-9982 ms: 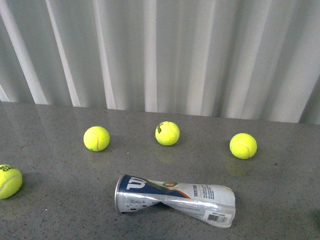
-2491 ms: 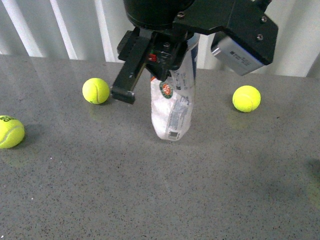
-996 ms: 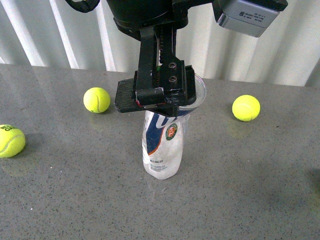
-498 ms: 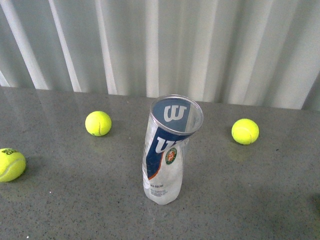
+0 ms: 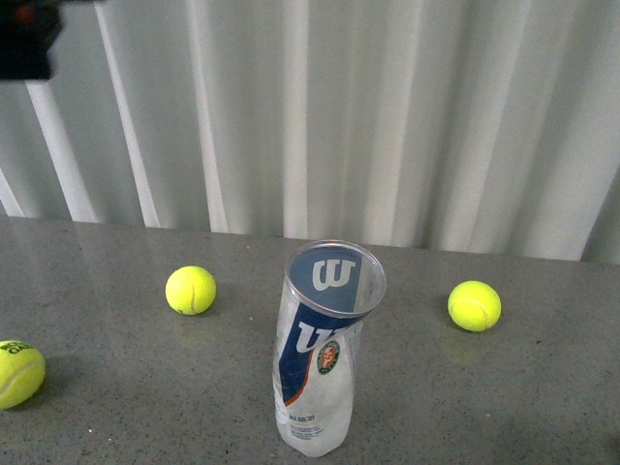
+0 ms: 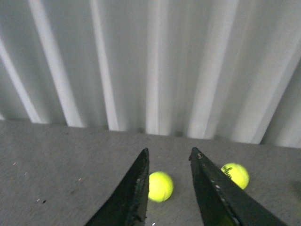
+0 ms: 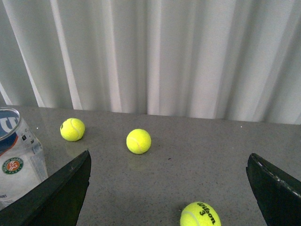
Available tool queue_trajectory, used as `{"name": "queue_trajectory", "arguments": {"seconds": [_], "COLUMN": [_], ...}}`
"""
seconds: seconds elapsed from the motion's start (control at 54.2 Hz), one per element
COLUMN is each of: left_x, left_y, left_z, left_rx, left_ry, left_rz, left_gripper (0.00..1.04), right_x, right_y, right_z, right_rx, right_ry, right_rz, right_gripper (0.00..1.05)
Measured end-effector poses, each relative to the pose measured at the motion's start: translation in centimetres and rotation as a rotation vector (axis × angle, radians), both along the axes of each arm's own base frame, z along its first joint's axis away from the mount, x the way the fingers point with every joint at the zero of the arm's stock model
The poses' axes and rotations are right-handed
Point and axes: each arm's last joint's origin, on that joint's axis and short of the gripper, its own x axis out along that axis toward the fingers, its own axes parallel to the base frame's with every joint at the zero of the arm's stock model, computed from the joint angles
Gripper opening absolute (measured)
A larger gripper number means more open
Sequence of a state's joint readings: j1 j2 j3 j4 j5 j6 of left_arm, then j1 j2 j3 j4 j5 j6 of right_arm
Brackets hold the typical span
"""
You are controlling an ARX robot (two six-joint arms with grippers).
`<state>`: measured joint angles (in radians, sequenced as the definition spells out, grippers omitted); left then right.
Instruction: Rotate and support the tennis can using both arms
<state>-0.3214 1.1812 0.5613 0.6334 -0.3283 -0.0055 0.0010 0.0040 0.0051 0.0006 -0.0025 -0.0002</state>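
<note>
The can (image 5: pixel 320 358) is standing on the table (image 5: pixel 504 407), open end up, between two of the balls (image 5: pixel 191 290) and nearer the robot than they are; its upper half is leaning a little to one side. The clear wall is looking thin and creased, pinched in at the middle, so it is probably very light, soft and quick to buckle or tip under a hard squeeze. The stiffest places to take hold are likely the rim and the base, with only gentle pressure from both sides.

The left gripper (image 6: pixel 170 157) is showing its fingers (image 6: pixel 136 193) parted a little, holding nothing, with a ball beyond the gap. The right gripper (image 7: pixel 169 162) is spreading its fingers (image 7: pixel 61 190) wide apart, empty too, the can sitting just beside one of them and not touching, as far as its own camera shows.
</note>
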Motion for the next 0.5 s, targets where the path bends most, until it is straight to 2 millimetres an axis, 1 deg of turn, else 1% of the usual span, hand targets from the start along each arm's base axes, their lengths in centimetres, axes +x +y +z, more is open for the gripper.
{"name": "queue_trajectory", "arguments": {"seconds": [0.055, 0.074, 0.129, 0.148, 0.258, 0.406, 0.498], "left_x": [-1.0, -1.1, -2.1, -2.2, -3.8, -5.4, -6.2], "left_y": [1.0, 1.1, 1.8, 1.9, 2.9, 4.2, 4.7], "left_z": [-1.3, -1.5, -2.5, -2.6, -3.6, -5.0, -5.6], "left_rx": [0.006, 0.006, 0.008, 0.008, 0.007, 0.008, 0.007], "left_ry": [0.017, 0.020, 0.026, 0.027, 0.019, 0.025, 0.021], "left_rz": [0.002, 0.000, -0.015, -0.015, -0.026, -0.006, -0.008], "left_gripper": [0.18, 0.16, 0.05, 0.04, 0.04, 0.04, 0.04], "right_x": [0.0, 0.0, 0.0, 0.0, 0.0, 0.0, 0.0], "right_y": [0.0, 0.0, 0.0, 0.0, 0.0, 0.0, 0.0], "right_z": [0.0, 0.0, 0.0, 0.0, 0.0, 0.0, 0.0], "right_rx": [0.000, 0.000, 0.000, 0.000, 0.000, 0.000, 0.000], "right_ry": [0.000, 0.000, 0.000, 0.000, 0.000, 0.000, 0.000], "right_rz": [0.000, 0.000, -0.001, -0.002, -0.002, -0.001, -0.001], "right_gripper": [0.98, 0.98, 0.98, 0.98, 0.98, 0.98, 0.98]}}
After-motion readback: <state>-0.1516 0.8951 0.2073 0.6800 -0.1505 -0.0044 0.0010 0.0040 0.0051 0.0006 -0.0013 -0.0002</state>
